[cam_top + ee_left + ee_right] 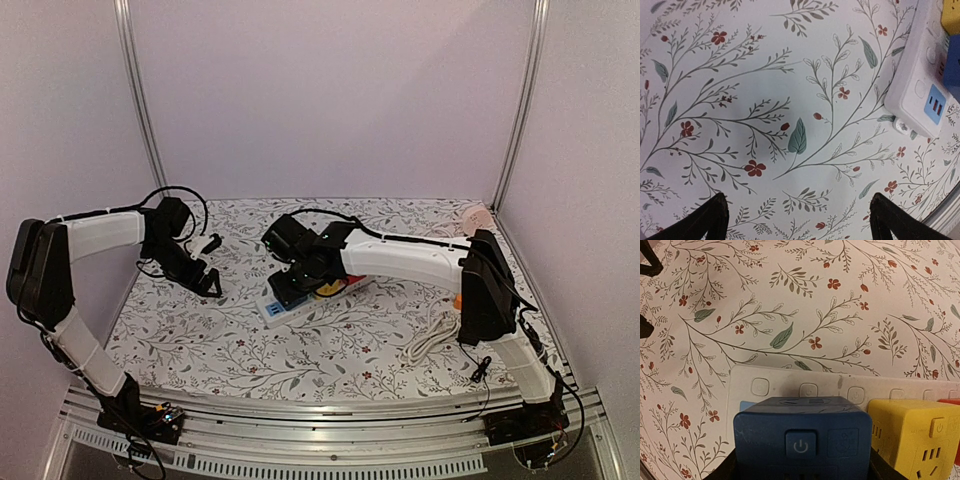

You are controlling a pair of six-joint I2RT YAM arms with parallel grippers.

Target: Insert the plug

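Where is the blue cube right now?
In the right wrist view, the blue cube sits in the right gripper, on the white power strip, right beside the yellow cube.

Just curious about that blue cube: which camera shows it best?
The right wrist view: the blue cube fills the foreground, button facing us. The left wrist view catches only its edge; from above the right arm mostly covers it.
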